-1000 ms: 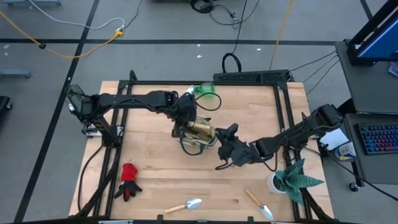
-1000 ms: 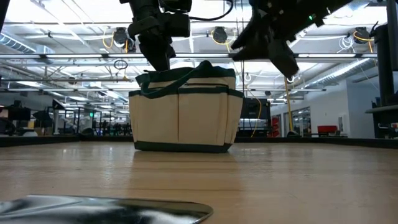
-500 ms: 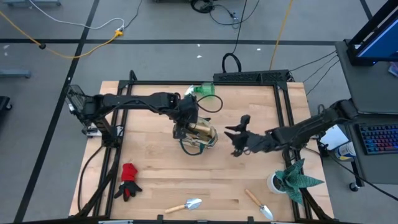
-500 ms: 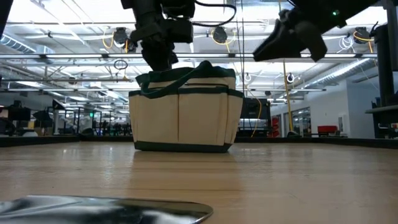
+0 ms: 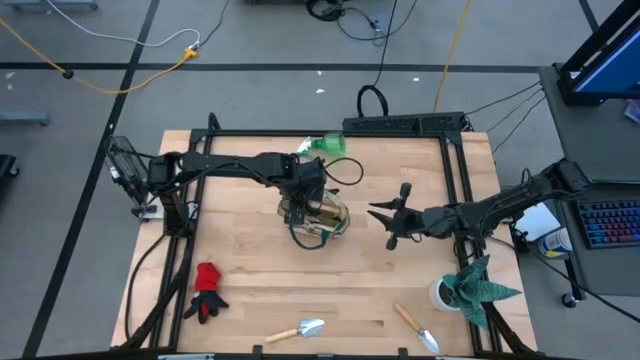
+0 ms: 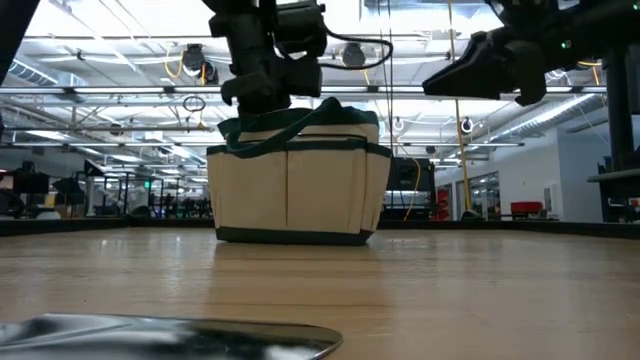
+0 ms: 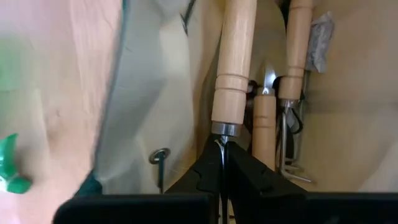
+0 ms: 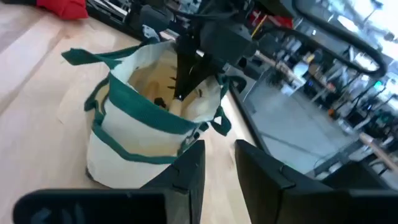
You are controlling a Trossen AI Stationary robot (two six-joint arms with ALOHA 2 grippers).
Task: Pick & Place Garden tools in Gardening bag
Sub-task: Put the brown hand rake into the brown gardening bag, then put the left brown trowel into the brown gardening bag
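High view: at the surface's (image 5: 400, 180) near edge lie two trowels (image 5: 300, 329), a red glove (image 5: 206, 289) at eight o'clock. At centre, the left tool (image 5: 297, 210) pinches a wooden-handled tool (image 7: 233, 68) inside the gardening bag (image 5: 322, 218). At three o'clock hovers the right tool (image 5: 385, 212), slightly parted, empty.

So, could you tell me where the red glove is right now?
In the high view, the red glove lies on the table's front-left, left of the near-edge trowel.
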